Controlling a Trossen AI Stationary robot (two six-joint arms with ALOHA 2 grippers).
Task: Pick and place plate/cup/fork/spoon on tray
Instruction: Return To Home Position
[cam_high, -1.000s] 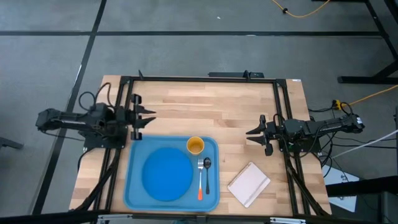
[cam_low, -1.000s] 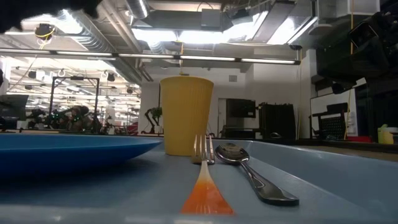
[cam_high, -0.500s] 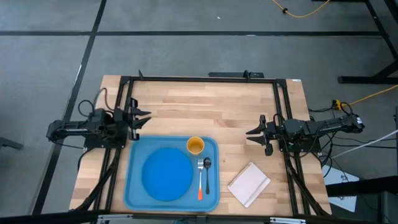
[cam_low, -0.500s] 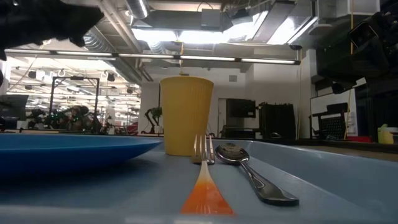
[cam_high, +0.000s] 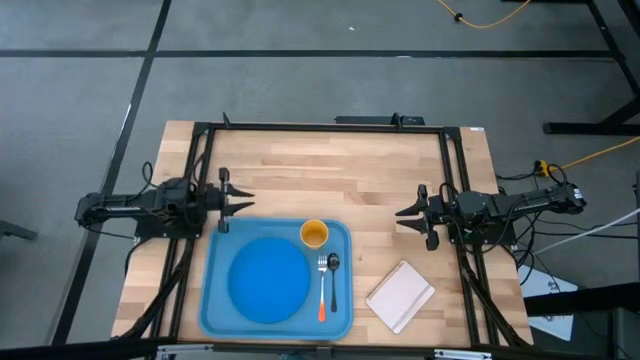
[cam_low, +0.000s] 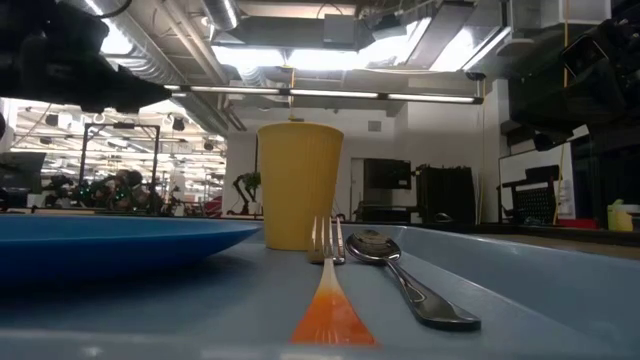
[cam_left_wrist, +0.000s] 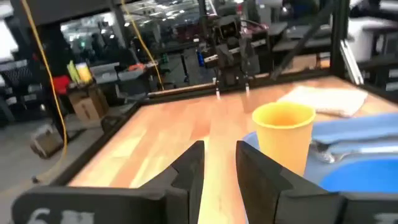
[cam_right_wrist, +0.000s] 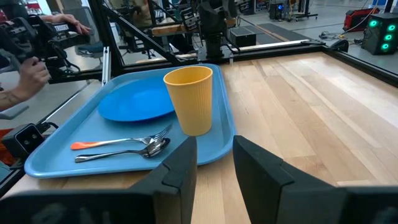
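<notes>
The light-blue tray (cam_high: 343, 318) lies at the table's near middle. On it rest the blue plate (cam_high: 268, 279), the upright orange-yellow cup (cam_high: 314, 235), the orange-handled fork (cam_high: 322, 290) and the dark spoon (cam_high: 333, 280), side by side right of the plate. My left gripper (cam_high: 247, 200) hovers just beyond the tray's far left corner, narrowly open and empty; its wrist view shows the cup (cam_left_wrist: 283, 140) close ahead. My right gripper (cam_high: 400, 213) waits right of the tray, narrowly open and empty, facing the cup (cam_right_wrist: 191, 99).
A white rectangular pad (cam_high: 400, 295) lies right of the tray near the front edge. A black frame (cam_high: 320, 126) runs along the table's far and side edges. A person's hand (cam_right_wrist: 25, 68) shows beyond the table's near edge. Bare wood lies beyond the tray.
My left gripper has come down and moved a little toward the table's near edge, ending low beside the tray's far left corner; its arm has settled lower. The things on the tray have stayed where they were.
</notes>
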